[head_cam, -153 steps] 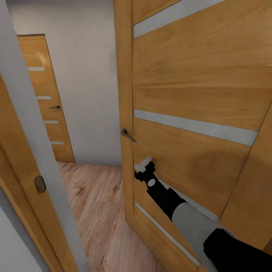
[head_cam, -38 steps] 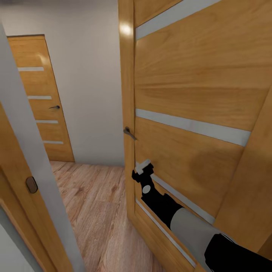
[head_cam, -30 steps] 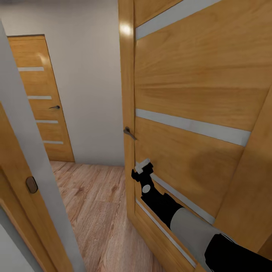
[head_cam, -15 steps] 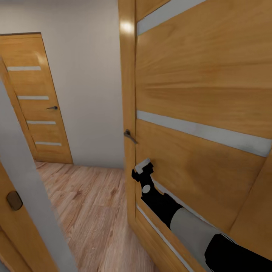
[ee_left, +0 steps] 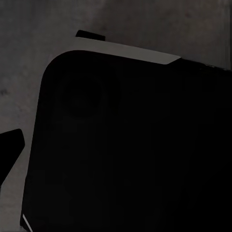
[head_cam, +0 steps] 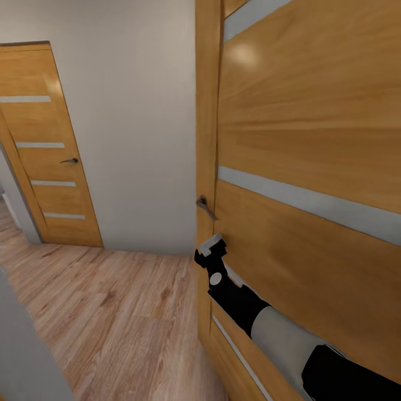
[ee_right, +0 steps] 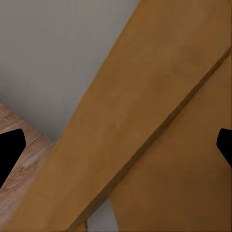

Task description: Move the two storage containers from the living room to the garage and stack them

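The right half of the head view is blocked by an open wooden door (head_cam: 301,167). Open wood-plank flooring (head_cam: 111,312) is left at lower left, bounded by a pale wall (head_cam: 139,111).

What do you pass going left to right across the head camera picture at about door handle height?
Closed wooden door → its small handle → pale grey wall → open door's edge with lever handle → open door's face.

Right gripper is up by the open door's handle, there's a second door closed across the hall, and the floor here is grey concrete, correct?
Not quite. The head view shows the floor is light wood plank, not grey concrete. The rest stands: the right gripper sits just below the open door's handle, and a second door stands closed across the hall.
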